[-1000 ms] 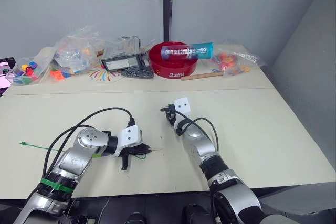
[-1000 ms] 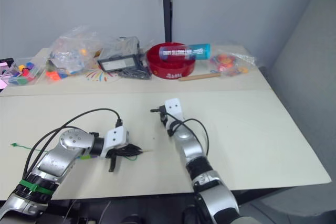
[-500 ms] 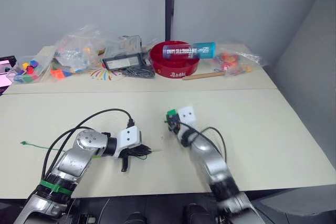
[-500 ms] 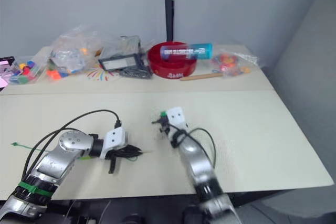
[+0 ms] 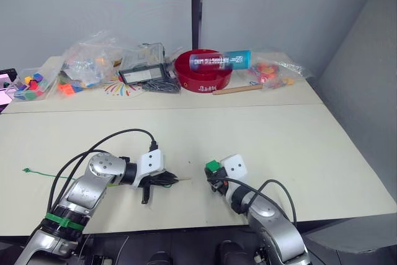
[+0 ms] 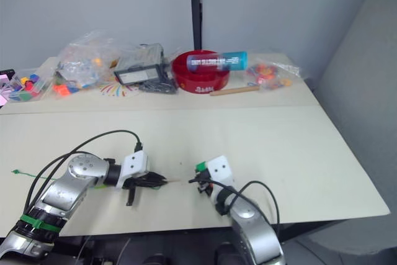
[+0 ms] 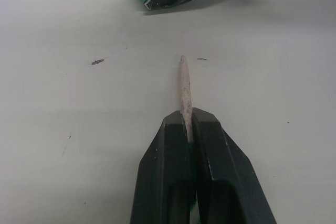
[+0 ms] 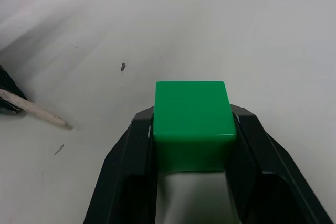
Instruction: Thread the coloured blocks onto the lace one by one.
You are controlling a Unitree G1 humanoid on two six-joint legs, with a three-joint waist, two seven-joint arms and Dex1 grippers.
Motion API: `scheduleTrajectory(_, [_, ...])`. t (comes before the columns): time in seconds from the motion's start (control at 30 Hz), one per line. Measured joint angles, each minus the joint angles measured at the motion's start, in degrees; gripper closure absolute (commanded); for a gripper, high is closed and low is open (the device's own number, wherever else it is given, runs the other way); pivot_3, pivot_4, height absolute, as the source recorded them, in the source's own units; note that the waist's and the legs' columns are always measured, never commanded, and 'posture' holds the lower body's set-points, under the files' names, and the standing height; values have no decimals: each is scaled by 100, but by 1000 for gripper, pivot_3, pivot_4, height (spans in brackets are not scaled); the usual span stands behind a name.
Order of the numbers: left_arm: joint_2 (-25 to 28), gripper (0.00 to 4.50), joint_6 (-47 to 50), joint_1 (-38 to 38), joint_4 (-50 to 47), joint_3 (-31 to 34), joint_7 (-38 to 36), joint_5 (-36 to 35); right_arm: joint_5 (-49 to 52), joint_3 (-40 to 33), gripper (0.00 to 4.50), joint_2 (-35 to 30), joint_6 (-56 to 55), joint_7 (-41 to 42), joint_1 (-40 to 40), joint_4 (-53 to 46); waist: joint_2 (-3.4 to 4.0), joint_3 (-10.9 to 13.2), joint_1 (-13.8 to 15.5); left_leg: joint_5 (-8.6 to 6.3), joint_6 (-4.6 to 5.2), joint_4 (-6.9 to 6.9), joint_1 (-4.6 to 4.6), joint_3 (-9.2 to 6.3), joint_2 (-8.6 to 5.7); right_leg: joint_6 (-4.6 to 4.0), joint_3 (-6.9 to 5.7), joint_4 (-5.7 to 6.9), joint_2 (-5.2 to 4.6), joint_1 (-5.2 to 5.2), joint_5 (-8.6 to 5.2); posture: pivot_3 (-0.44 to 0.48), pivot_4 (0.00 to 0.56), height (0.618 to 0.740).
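Note:
My left gripper (image 5: 169,180) lies low on the table, shut on the lace's pale stiff tip (image 7: 184,85), which sticks out toward the right. The thin green lace runs back under the left arm, and its far end (image 5: 28,170) lies on the table at the left. A green block (image 5: 213,166) sits between the fingers of my right gripper (image 8: 193,129), which is shut on it. The block (image 8: 191,111) hangs just above the table, a short gap to the right of the lace tip (image 8: 37,111).
On the rear table stand a red bowl (image 5: 203,74) with a blue tube (image 5: 220,61) across it, clear bags of toy pieces (image 5: 93,60), a box of coloured pieces (image 5: 28,86) and a wooden stick (image 5: 239,90). Black cables loop over both arms.
My right gripper has come from the table's middle toward the near edge and the lace tip, and the green block now shows between its fingers. The left gripper has stayed put.

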Motion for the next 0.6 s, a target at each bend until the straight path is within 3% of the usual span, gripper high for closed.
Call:
scheduleTrajectory(0.03, [0, 4500, 1, -3, 0, 0, -2, 0, 32, -23, 2287, 1, 2, 21, 0, 0, 0, 0, 1, 0, 0, 0, 0, 0, 0, 0, 0, 0, 0, 1, 0, 0, 150, 731])
scheduleTrajectory(0.17, [1, 4500, 11, -23, 3, 0, -6, 0, 324, -142, 937, -143, -16, 329, -13, -7, 0, 1, 5, 0, 0, 0, -3, 0, 0, 1, 0, -6, 0, 0, 0, 0, 150, 731])
scheduleTrajectory(0.27, [0, 4500, 25, -32, 2, 0, -6, 0, 579, -333, 31, -727, -31, 885, -296, -75, 0, 2, 12, 0, 0, 1, -7, 2, -2, 1, 0, -10, -2, 0, 0, 0, 150, 731])
scheduleTrajectory(0.6, [1, 4500, 51, -162, 13, -14, -2, 0, 1720, -525, 31, -2635, -143, 3681, -1841, -9, 1, 4, 9, -2, 3, 1, -7, -1, -1, 0, -3, -18, 1, 6, 0, 0, 150, 731])
